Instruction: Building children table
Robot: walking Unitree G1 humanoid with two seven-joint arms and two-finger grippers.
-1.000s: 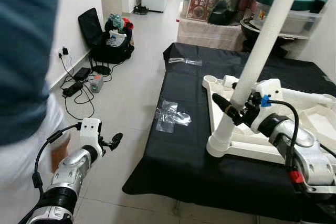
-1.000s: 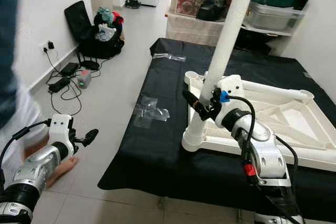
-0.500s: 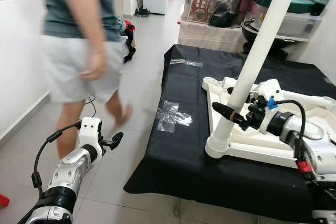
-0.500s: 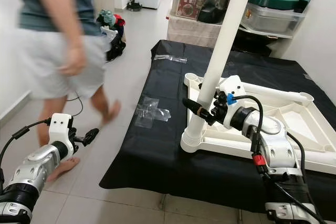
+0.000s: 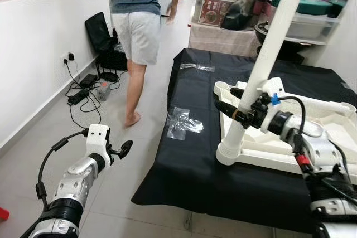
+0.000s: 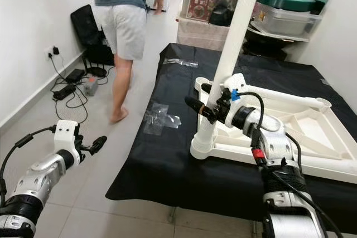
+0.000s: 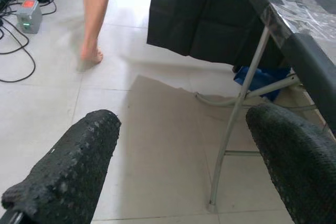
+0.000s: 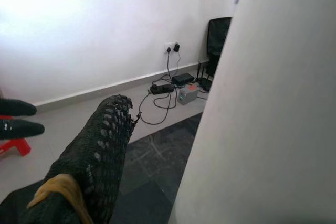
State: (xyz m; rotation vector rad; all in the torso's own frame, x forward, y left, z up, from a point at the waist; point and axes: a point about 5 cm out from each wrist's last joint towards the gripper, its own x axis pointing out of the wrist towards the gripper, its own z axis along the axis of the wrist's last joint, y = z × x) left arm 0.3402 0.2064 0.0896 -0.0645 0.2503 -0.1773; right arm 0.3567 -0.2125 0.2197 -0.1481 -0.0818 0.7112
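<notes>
My left gripper (image 5: 124, 149) is hanging spread over the floor while the person (image 5: 139, 20), beside me a moment ago, is walking off. My right gripper (image 5: 233, 106) is now open around the white leg (image 5: 262, 71), standing in the upturned tabletop (image 5: 329, 137) corner socket.

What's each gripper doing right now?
Left gripper: open, holding nothing.
Right gripper: open around the tall white cylindrical table leg.
</notes>
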